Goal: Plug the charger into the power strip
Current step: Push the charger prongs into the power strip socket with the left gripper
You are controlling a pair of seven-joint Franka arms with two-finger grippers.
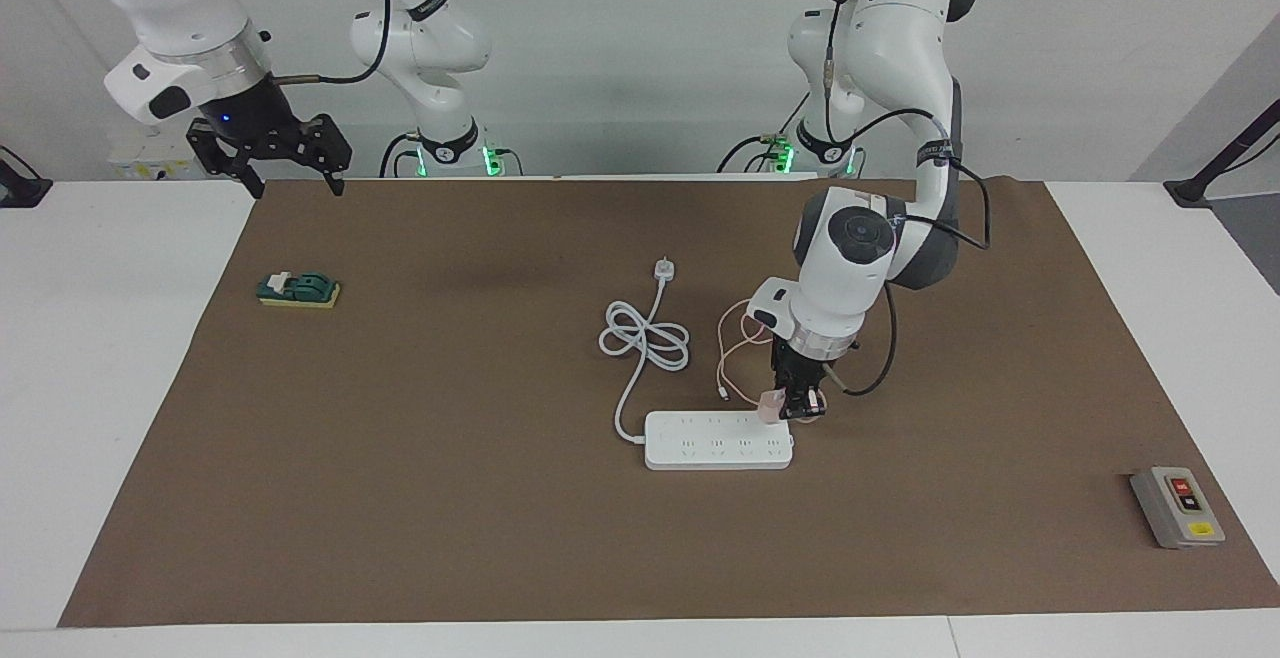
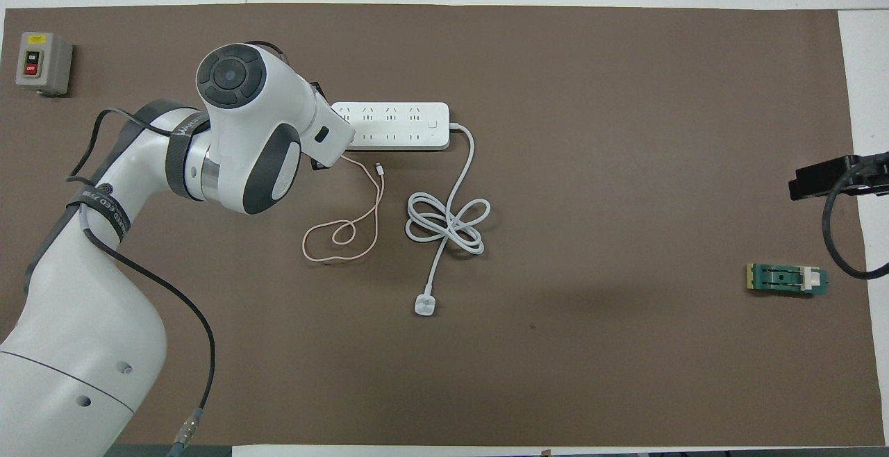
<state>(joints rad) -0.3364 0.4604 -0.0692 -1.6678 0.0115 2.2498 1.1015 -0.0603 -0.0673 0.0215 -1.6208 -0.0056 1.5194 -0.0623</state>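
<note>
The white power strip [image 1: 718, 440] lies flat mid-table, with its thick white coiled cord [image 1: 645, 338] running toward the robots. My left gripper [image 1: 800, 410] points down at the strip's end toward the left arm's side and is shut on the pale pink charger [image 1: 770, 405]. The charger is at the strip's robot-side edge; I cannot tell whether its prongs touch a socket. Its thin pink cable [image 1: 735, 348] loops on the mat. In the overhead view the left wrist hides the gripper and charger; the strip [image 2: 389, 126] and pink cable [image 2: 347, 235] show. My right gripper [image 1: 270, 153] waits raised and open.
The white plug [image 1: 665, 268] of the strip's cord lies nearer to the robots than the strip. A grey box with a red switch and a yellow label [image 1: 1177, 506] sits at the left arm's end. A green and yellow block [image 1: 298, 290] lies at the right arm's end.
</note>
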